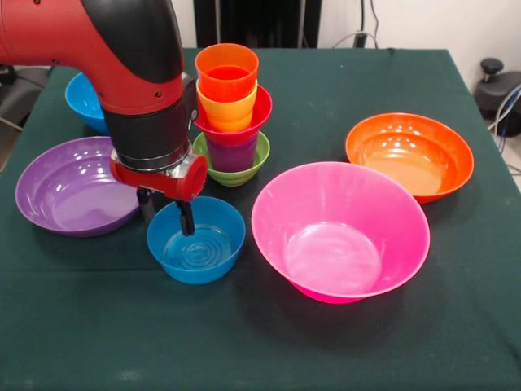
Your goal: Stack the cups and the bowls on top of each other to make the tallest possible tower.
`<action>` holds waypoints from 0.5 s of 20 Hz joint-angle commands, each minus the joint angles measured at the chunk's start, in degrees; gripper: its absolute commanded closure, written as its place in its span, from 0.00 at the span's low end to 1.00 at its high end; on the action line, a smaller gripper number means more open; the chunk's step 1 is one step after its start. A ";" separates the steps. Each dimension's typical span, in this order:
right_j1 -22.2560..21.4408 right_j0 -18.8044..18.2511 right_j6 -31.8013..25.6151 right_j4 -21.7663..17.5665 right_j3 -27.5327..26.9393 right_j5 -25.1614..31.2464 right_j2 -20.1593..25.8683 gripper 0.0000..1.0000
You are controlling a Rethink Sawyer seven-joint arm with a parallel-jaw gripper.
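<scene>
The tower [231,122] stands at mid-table: a green bowl [241,173] at the bottom, then a purple cup [232,154], a red bowl [260,114], a yellow cup [227,108] and an orange cup [226,72] on top. In front of it and to the left sits a small blue bowl [207,265]. My gripper [166,213] hangs low over that bowl's far left rim, open. One finger [187,220] reaches inside the bowl and the other [145,204] stays outside it.
A large pink bowl [326,195] stands at front right and an orange bowl [409,155] behind it. A purple bowl [57,191] lies at the left, partly behind my arm. Another blue bowl [80,102] sits at back left.
</scene>
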 commanded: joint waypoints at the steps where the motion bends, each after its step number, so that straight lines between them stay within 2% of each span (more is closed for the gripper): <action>1: -0.95 1.68 -5.57 -1.68 3.92 -1.37 -1.32 0.00; 4: -1.23 1.38 -5.98 -1.58 4.69 -1.10 -1.25 0.00; 5: -1.40 1.31 -5.58 -1.68 5.09 -1.55 -1.38 1.00; 10: -1.69 1.32 -4.58 -1.65 5.41 -1.79 -1.82 1.00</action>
